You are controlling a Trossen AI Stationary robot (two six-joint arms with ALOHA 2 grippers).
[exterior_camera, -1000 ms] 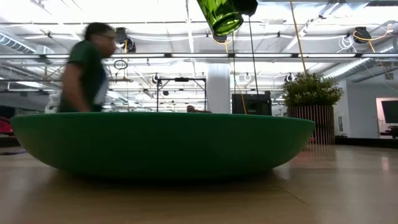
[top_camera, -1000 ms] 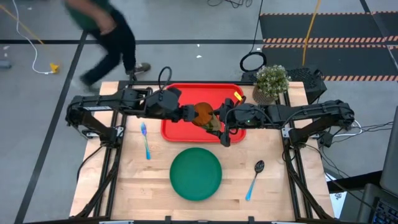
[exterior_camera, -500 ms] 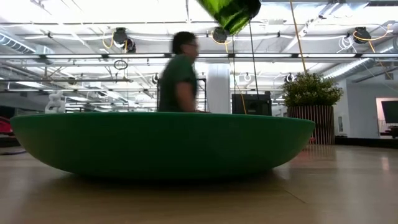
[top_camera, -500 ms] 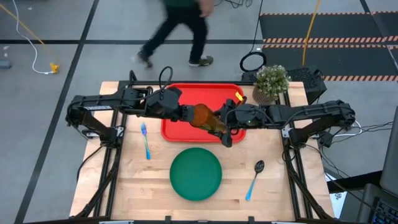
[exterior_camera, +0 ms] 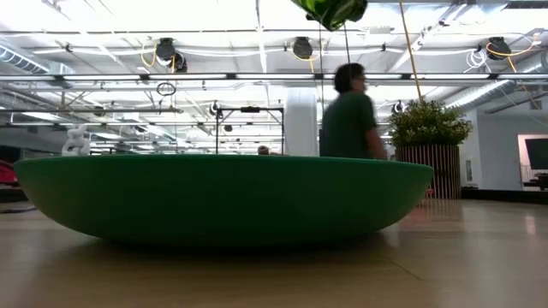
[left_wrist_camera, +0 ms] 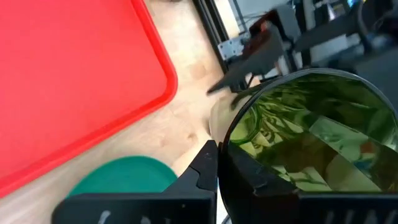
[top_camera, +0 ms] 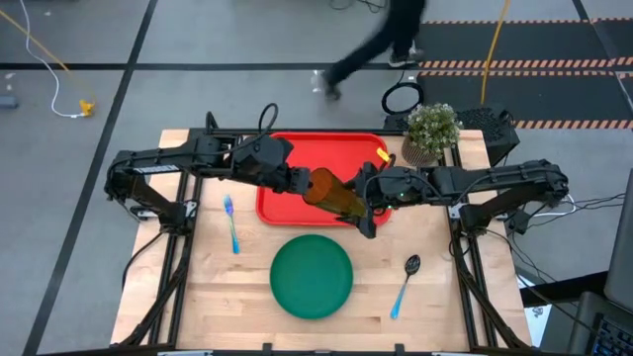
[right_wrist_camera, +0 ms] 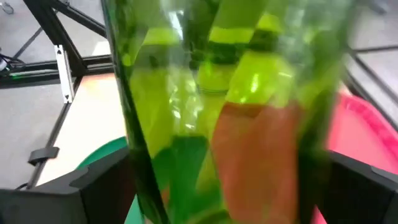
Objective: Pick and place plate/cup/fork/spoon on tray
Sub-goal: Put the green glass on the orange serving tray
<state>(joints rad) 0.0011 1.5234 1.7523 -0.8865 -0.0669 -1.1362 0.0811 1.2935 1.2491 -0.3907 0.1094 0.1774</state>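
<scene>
The olive-green cup (top_camera: 331, 193) hangs slanted above the near right part of the red tray (top_camera: 297, 143), between my two grippers. Its lower edge shows at the top of the low view (exterior_camera: 330, 10). My left gripper (top_camera: 300, 182) is shut on its left end. My right gripper (top_camera: 369, 210) is at its right end, fingers apart on either side of the cup (right_wrist_camera: 230, 93). The dark-green plate (top_camera: 312, 277) rests on the table near the front. The fork (top_camera: 231, 222) lies left of the plate and the spoon (top_camera: 406, 282) right of it. My left gripper holds the cup by its end wall (left_wrist_camera: 227, 155), one finger (left_wrist_camera: 205, 168) against the outside; the other finger is inside the rim. The fingers come from the table's left, along the cup. The cup is lifted clear of the tray and slants. Whether my right gripper's fingers (right_wrist_camera: 93, 186) touch the cup, I cannot tell.
A potted plant (top_camera: 432, 129) stands at the far right corner beside the tray. A person (top_camera: 386, 44) walks on the floor beyond the table's far edge. Bare wood shows around the plate, fork and spoon.
The cup has tipped from nearly upright to a slant, its right end swinging toward the table's right, and it has risen in the low view. My right gripper has gone a little toward the right and near edges. The person has walked from left to right behind the table.
</scene>
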